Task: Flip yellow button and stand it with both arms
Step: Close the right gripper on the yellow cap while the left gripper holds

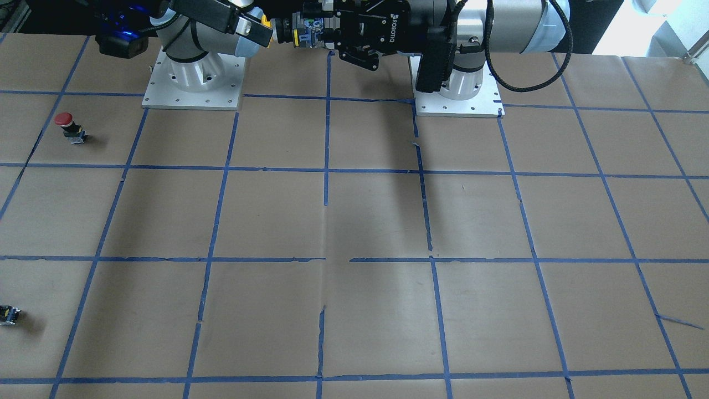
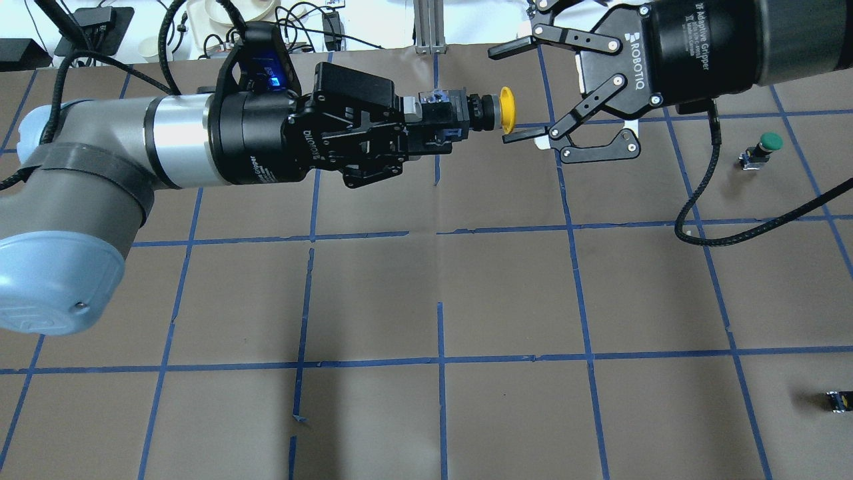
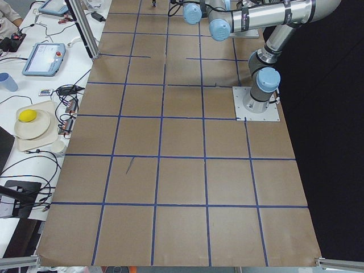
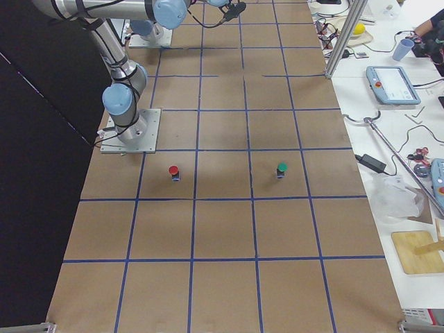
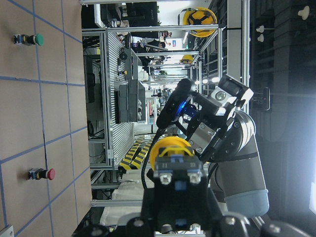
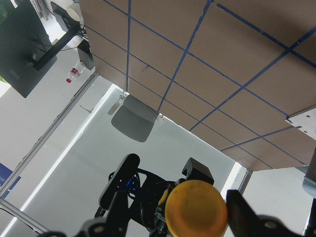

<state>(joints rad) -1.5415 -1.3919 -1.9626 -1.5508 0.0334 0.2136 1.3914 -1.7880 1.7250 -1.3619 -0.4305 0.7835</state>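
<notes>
My left gripper [image 2: 433, 125] is shut on the boxy base of the yellow button [image 2: 505, 110] and holds it level in the air, cap pointing at the right arm. My right gripper [image 2: 501, 95] is open. Its fingertips [image 2: 523, 133] stand either side of the yellow cap, apart from it. In the front-facing view the button's cap [image 1: 266, 23] shows between the left gripper [image 1: 310, 32] and the right gripper [image 1: 256, 29]. The left wrist view shows the button [image 5: 170, 150] from behind. The right wrist view shows the cap [image 6: 196, 210] face on, close up.
A green-capped button [image 2: 763, 148] stands on the table at the right. A red-capped button [image 1: 69, 126] stands near the right arm's base plate [image 1: 194, 91]. Its small black base shows at the right edge of the top view. Brown paper with blue tape lines covers the table.
</notes>
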